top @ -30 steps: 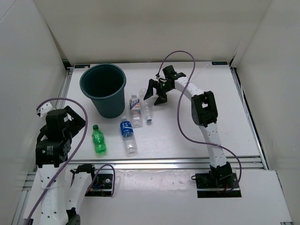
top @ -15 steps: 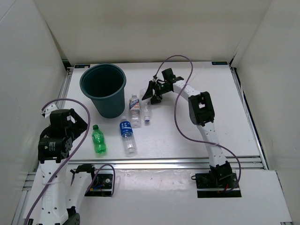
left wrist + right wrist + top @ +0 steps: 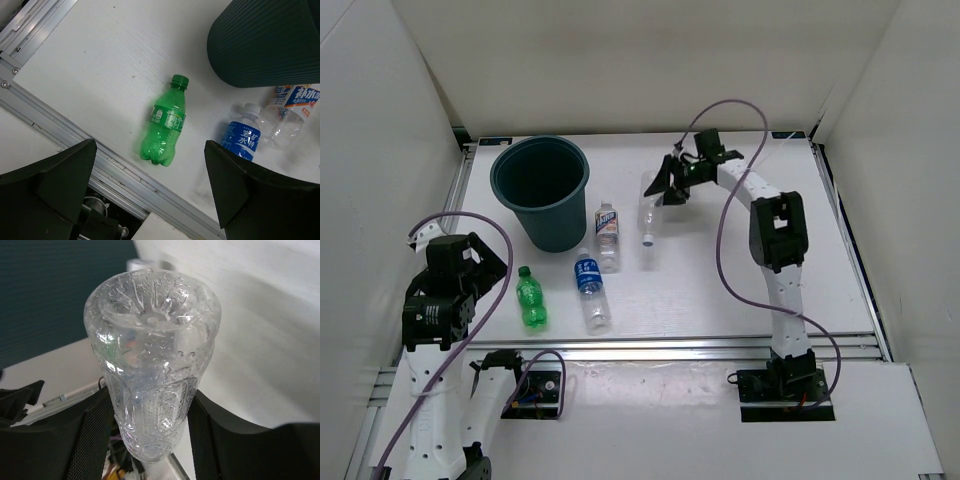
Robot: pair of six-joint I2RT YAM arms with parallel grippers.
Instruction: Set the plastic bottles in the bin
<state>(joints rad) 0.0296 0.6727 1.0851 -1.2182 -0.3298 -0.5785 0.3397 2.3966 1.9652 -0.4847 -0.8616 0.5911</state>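
— Rightward and up since half a second ago: the right gripper now carries the plain clear bottle.
— Where is the bin from there?
— Upright, to the bottle's left, mouth open. I judge the carry runs leftward.
— How is it held?
— Fingers clamped on its body, long axis pointing cap-first toward the arms' side.
— The left gripper?
— Spread wide over the green bottle, which lies on the table, cap toward the bin.
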